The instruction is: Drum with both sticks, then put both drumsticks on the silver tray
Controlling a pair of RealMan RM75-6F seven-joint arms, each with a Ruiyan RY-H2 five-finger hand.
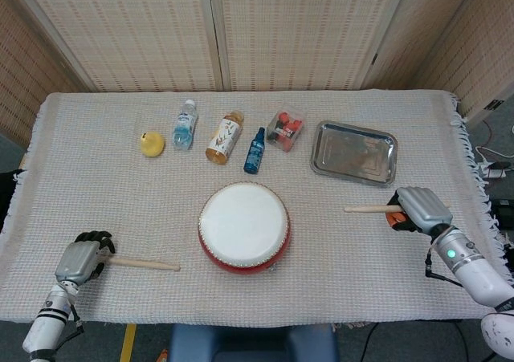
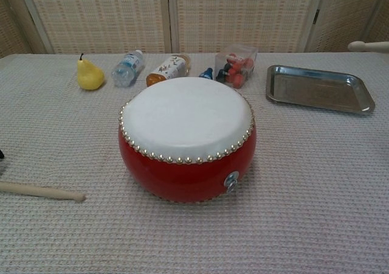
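Left hand [image 1: 78,258] sits well to the left of the drum [image 1: 243,226], near the front table edge, fingers curled around the butt of a drumstick [image 1: 140,262] whose shaft points toward the drum; its forearm runs down and out of the lower left corner. Right hand [image 1: 420,209] sits well to the right of the drum, fingers closed on a second drumstick [image 1: 371,209] pointing toward it; its white forearm extends to the lower right corner.

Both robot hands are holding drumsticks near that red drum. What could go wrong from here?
The left hand holds its drumstick by the very end, so it might slip or swing wide of the drum. The right hand holds its drumstick close to the silver tray; a loose swing could knock it. The bottles behind the drum could roll if bumped.
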